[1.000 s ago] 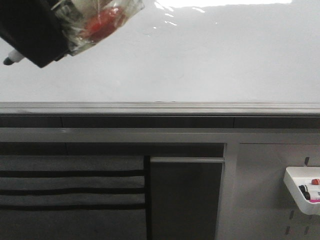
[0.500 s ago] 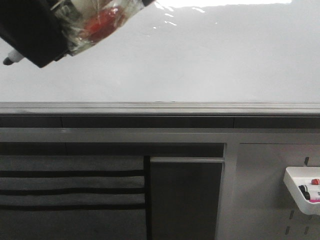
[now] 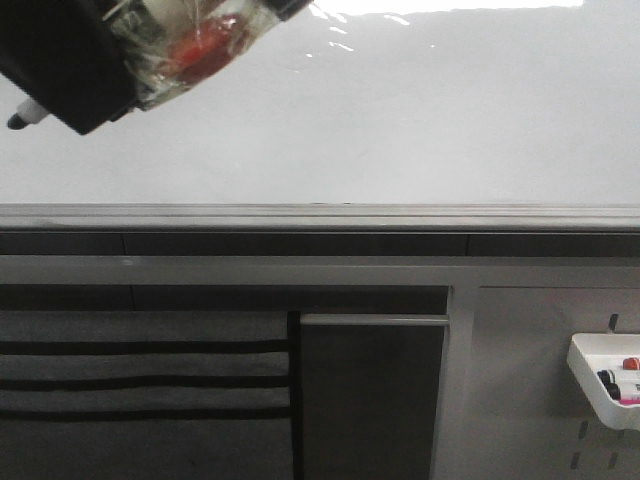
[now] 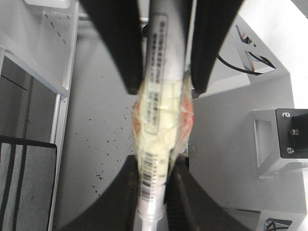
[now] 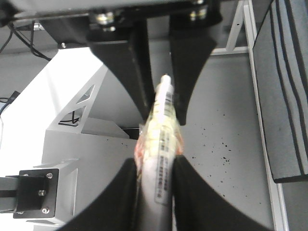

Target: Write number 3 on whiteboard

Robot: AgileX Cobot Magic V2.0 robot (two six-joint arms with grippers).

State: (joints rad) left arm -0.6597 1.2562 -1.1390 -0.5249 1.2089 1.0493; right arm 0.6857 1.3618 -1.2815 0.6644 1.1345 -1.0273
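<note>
The whiteboard (image 3: 430, 110) fills the upper front view, glossy with glare along its top. No number 3 shows on the part in view. A marker (image 4: 159, 120) wrapped in clear tape with red under it (image 3: 195, 45) hangs at the top left before the board. Its dark tip (image 3: 18, 120) points down-left, apart from the board as far as I can tell. My left gripper (image 4: 156, 166) is shut on the marker at the tip end. My right gripper (image 5: 155, 166) is shut on the same marker at the other end. Each wrist view shows the other arm's fingers facing it.
A grey metal rail (image 3: 320, 215) runs under the board. Below it are a dark panel (image 3: 370, 400) and grey striped fabric (image 3: 140, 380). At the lower right a white tray (image 3: 600, 385) with markers hangs on a grey pegboard panel.
The marker and the black gripper body at the top left have crept a few pixels up. A black gripper finger has come into view at the top, just right of the taped marker. Nothing else has moved.
</note>
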